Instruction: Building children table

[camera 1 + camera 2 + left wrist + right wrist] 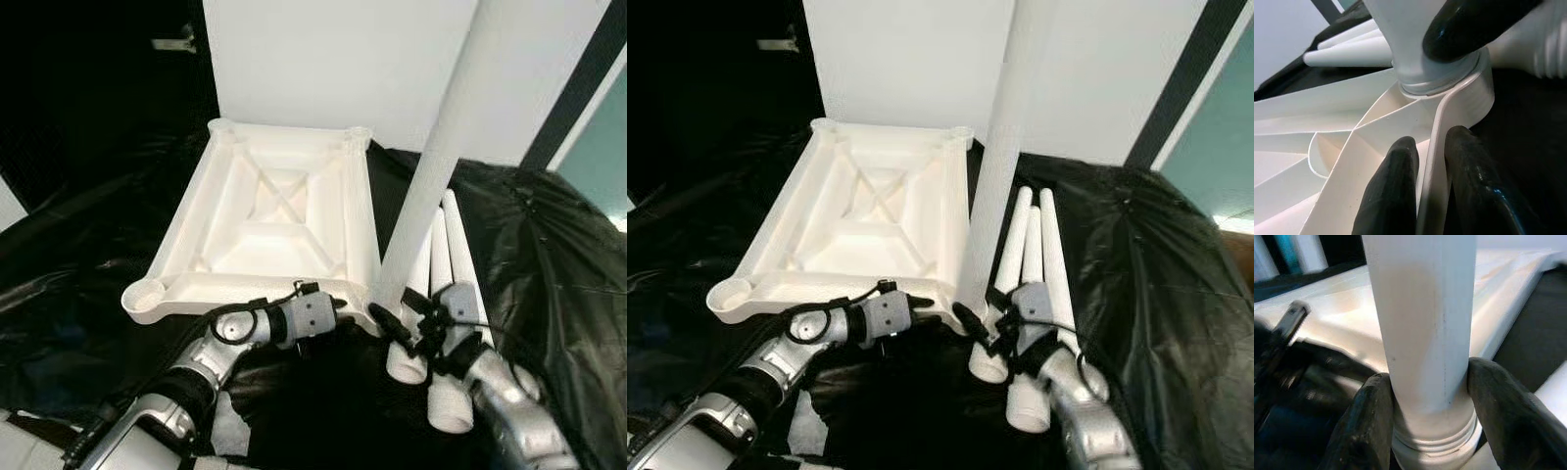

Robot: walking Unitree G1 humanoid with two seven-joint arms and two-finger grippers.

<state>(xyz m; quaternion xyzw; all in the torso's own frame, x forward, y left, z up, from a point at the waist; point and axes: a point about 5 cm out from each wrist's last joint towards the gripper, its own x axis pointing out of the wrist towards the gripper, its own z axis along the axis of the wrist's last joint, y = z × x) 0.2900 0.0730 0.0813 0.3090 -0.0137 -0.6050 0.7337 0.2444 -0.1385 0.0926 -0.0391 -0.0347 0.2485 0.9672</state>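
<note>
**First leg going into its corner socket, three legs left to fit**

Right end effector (1425,396) is closed around the base of the upright white leg (441,166), its two black fingers (1369,423) pressed to either side just above the threaded collar. The leg stands in the near right corner socket (1469,93) of the white table panel (269,211), which lies upside down on black sheeting (558,264). Left end effector (1432,181) pinches the panel's rim beside that socket, steadying it. Whether the leg is fully seated cannot be told; threads are visible at its foot, so it likely needs more turning. Three loose legs (1038,255) lie just beside the panel, and the other corner sockets (147,294) look empty. By my reckoning the job is early.
</note>
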